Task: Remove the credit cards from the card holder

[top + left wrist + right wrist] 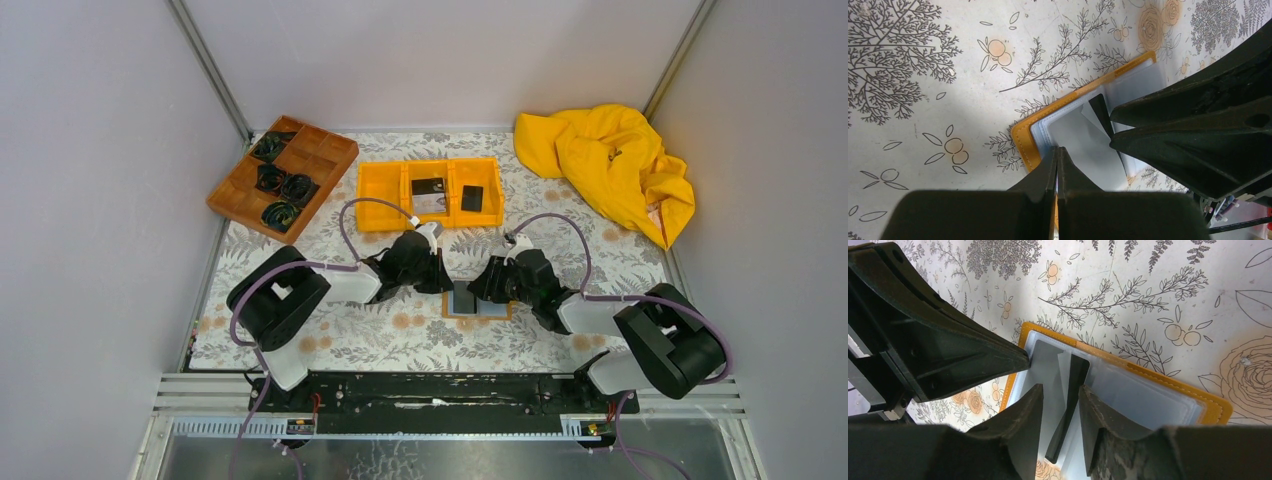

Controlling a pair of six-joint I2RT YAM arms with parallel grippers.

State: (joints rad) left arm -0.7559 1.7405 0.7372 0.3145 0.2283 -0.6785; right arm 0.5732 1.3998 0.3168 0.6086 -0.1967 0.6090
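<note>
Black card could drag the whole holder up

The card holder (pixel 476 302) lies open mid-frame on the counter (pixel 400 340), pinned at its orange edge by the left gripper (pixel 1057 159), which is fully closed. The black card (pixel 1075 382) is straddled by the right gripper (pixel 1060 390), slightly open with nothing clamped; if that pin slips, the holder gets lifted too

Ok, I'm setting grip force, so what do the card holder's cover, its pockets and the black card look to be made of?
The card holder cover looks like leather or faux leather: matte orange-tan with a stitched edge. The pockets look like thin plastic film, translucent and slightly glossy. The black card is probably stiff plastic: smooth, with a straight thin edge.
</note>
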